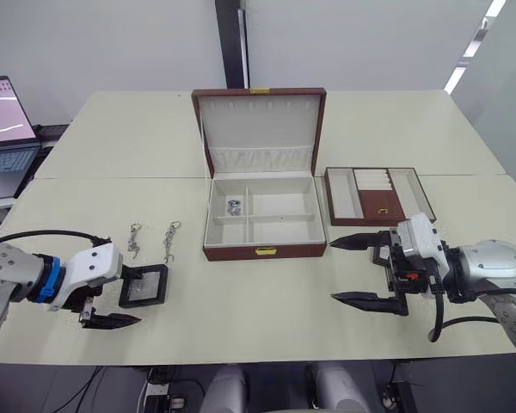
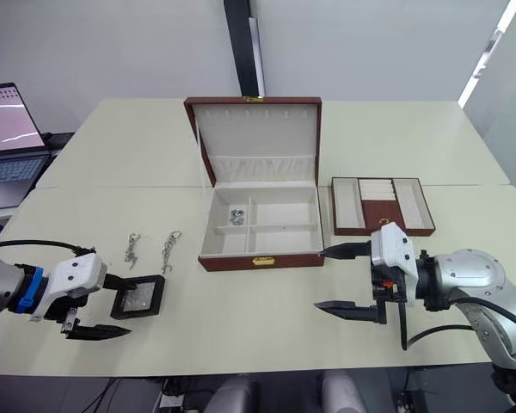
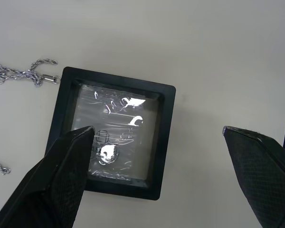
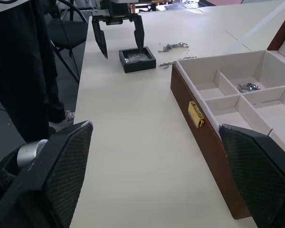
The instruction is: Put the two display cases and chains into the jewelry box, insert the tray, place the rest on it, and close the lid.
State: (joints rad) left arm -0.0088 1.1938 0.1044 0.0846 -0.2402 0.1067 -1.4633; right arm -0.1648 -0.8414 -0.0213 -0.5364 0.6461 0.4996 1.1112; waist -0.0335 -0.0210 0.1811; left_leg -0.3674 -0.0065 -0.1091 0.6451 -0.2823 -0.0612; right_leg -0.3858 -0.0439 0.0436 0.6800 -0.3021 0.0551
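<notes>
1. Loading of the jewelry box (image 1: pixel 262 225) was judged to be the step in hand, and an early one: the lid (image 1: pixel 260 129) stood upright, a small silvery piece (image 1: pixel 234 206) was seen in the box's rear-left compartment, and the tray (image 1: pixel 377 194) lay on the table (image 1: pixel 267 301) just to the right of the box, not yet inserted.

2. One display case (image 1: pixel 144 285) was seen flat on the table, well to the left of the box, with two chains (image 1: pixel 153 238) lying just behind it.

3. The left gripper (image 1: pixel 119 294) was held wide open at the case. In the left wrist view one finger (image 3: pixel 57 178) overlapped the case's edge, while the other finger (image 3: pixel 263 173) was well clear of the opposite edge, so the case was not centred between them.

4. The right gripper (image 1: pixel 371 270) was held open and empty in front of the box's right corner.

5. The next move was judged to call for closing the left gripper on the case's front wall, one finger inside and one outside, then carrying the case rightwards to the box.
</notes>
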